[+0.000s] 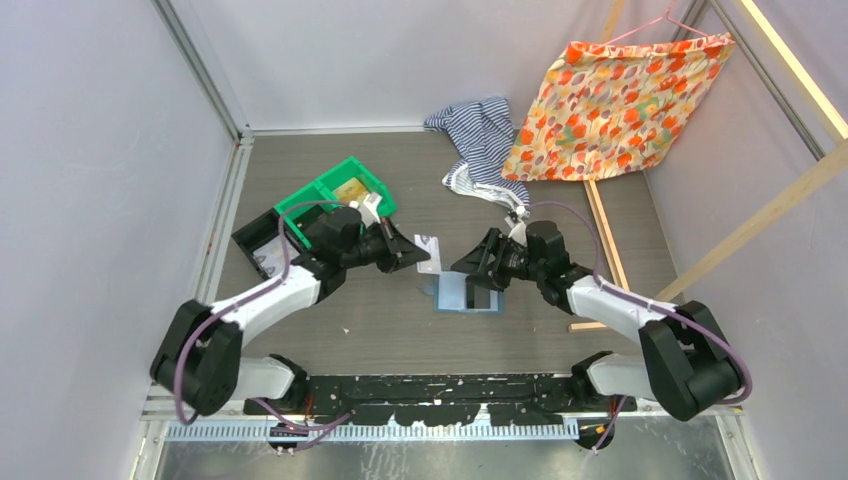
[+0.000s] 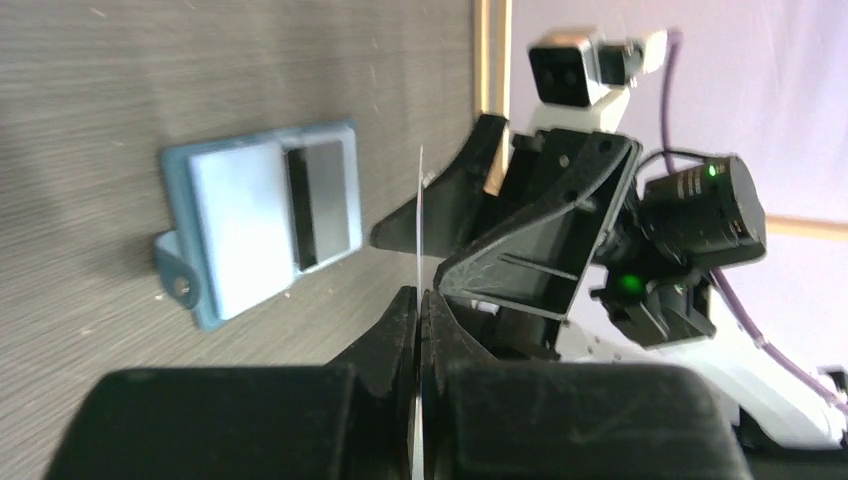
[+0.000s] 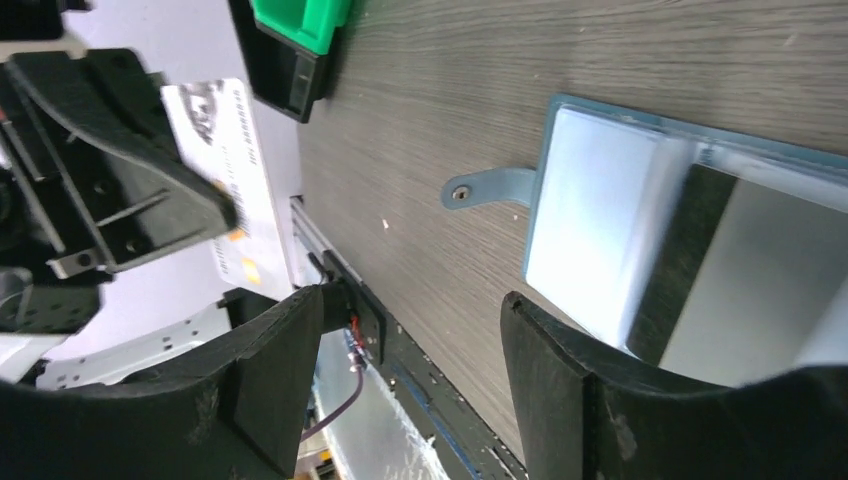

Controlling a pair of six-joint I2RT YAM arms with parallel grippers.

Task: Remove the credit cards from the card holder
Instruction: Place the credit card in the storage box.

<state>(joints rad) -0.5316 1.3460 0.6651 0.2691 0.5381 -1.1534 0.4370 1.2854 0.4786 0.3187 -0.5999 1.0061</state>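
The slate-blue card holder (image 1: 466, 293) lies flat on the table between the two arms. A dark card (image 2: 301, 207) still sits in its slot, also seen as a dark card (image 3: 678, 262) in the right wrist view. My left gripper (image 2: 421, 300) is shut on a white credit card (image 3: 226, 170). It holds that credit card (image 1: 428, 252) in the air just left of the holder; the left wrist view shows the card (image 2: 420, 215) edge-on. My right gripper (image 3: 410, 320) hangs open over the holder's left edge with nothing between its fingers.
A green two-compartment bin (image 1: 335, 193) and a black tray (image 1: 262, 240) stand at the back left. A striped cloth (image 1: 480, 135) and a floral cloth on a hanger (image 1: 620, 95) lie at the back. A wooden frame (image 1: 603, 235) runs along the right.
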